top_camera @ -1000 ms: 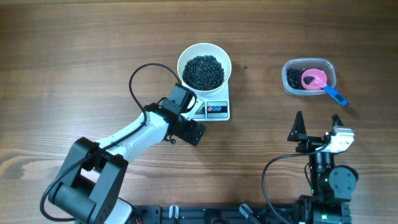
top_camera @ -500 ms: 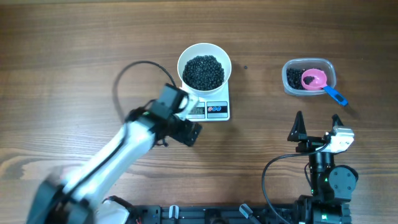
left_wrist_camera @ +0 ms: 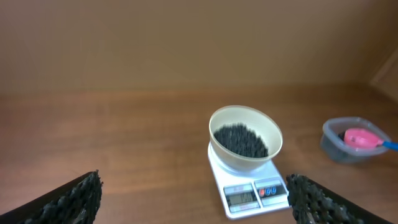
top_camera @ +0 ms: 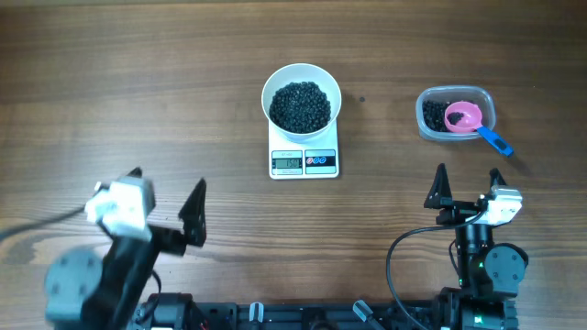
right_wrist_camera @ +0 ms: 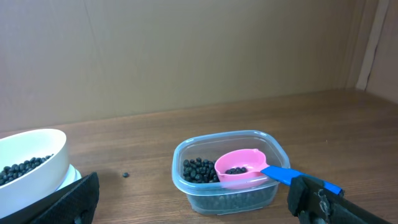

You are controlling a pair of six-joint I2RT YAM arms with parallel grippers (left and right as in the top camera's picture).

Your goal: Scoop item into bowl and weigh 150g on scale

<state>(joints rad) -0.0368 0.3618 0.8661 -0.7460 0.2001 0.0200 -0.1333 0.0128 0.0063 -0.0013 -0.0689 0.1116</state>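
The white bowl (top_camera: 302, 81) stands on the small white scale (top_camera: 304, 162) at the table's centre, with a heap of black beans, the item (top_camera: 301, 105), inside it. From the left wrist view the bowl (left_wrist_camera: 245, 155) and scale (left_wrist_camera: 249, 193) lie ahead and to the right. My left gripper (top_camera: 168, 188) is open and empty at the lower left, well away from the scale. The right gripper (top_camera: 468, 174) is open and empty at the lower right, below a clear tub. Its fingers (right_wrist_camera: 68, 202) frame that tub in the wrist view.
The clear plastic tub (top_camera: 427, 117) at the right holds more beans and a pink scoop (top_camera: 463, 116) whose blue handle sticks out over the rim. One stray bean (top_camera: 362, 99) lies on the wood between bowl and tub. The left arm's cable trails off the left edge.
The left arm has pulled back from just in front of the scale to the lower left corner. The right arm, bowl, scale and tub have not moved.
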